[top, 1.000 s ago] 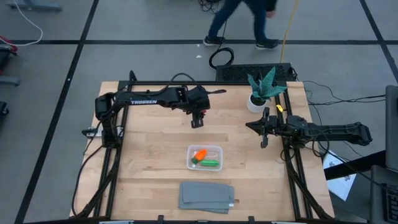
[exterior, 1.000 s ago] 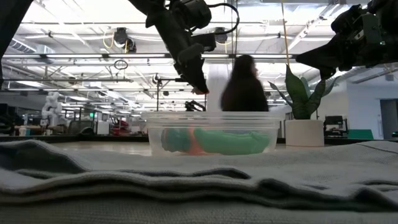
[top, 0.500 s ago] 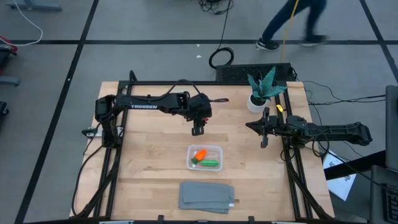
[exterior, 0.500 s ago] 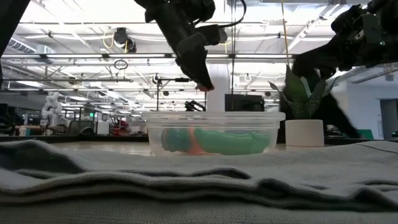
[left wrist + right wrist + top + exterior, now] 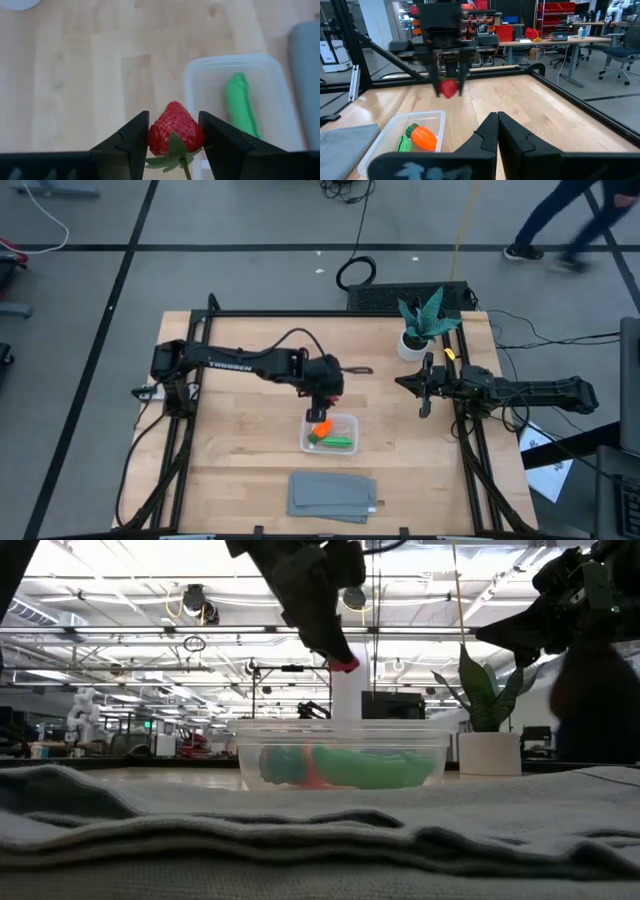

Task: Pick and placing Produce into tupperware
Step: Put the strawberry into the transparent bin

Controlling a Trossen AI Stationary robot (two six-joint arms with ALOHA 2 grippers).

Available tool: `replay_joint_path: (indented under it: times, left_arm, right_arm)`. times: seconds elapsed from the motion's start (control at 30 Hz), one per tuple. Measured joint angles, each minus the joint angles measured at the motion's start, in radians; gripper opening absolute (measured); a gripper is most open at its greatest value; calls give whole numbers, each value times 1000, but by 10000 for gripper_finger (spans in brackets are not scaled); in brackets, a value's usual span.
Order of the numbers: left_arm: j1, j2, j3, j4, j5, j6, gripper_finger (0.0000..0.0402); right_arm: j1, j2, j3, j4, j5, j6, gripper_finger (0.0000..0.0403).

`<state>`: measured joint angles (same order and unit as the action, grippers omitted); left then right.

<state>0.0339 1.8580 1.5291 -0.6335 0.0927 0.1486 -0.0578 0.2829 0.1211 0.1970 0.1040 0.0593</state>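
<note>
Left gripper (image 5: 173,134) clamped on the strawberry (image 5: 175,131), leafy end toward the wrist, tip pointing out ahead. Carrying step, basically: last piece of produce in the air, hanging just above the near rim of the tupperware (image 5: 349,421), not yet inside. Clearly raised above the tub's rim in the low view too (image 5: 343,664).

Just past the fingertips: the clear tub, with the green piece (image 5: 240,102) lying lengthwise along its far half and the orange carrot (image 5: 423,137) tucked beside it. Free spot in the tub looks like the end closest to the gripper, so probably only a short nudge forward over the wall, a small drop, then letting go. Main risk, guessing here: opening too early and bouncing the berry off the rim onto the wood, or clipping the thin wall on the way down.

Plenty of bare table (image 5: 230,430) on either side of the gripper. Beyond the tub, the grey cloth (image 5: 333,495), well out of the way. Off to the side, right gripper (image 5: 424,385) parked with fingers pressed together, holding nothing, near the potted plant (image 5: 421,322), well apart from the action.
</note>
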Motion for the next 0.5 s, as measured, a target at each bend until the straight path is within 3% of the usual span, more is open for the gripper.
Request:
replay_joint_path:
  times: [0.5]
  left_arm:
    - [-117,1,0,59,-7,2,168]
  right_arm:
    - [0,0,0,1,0,0,0]
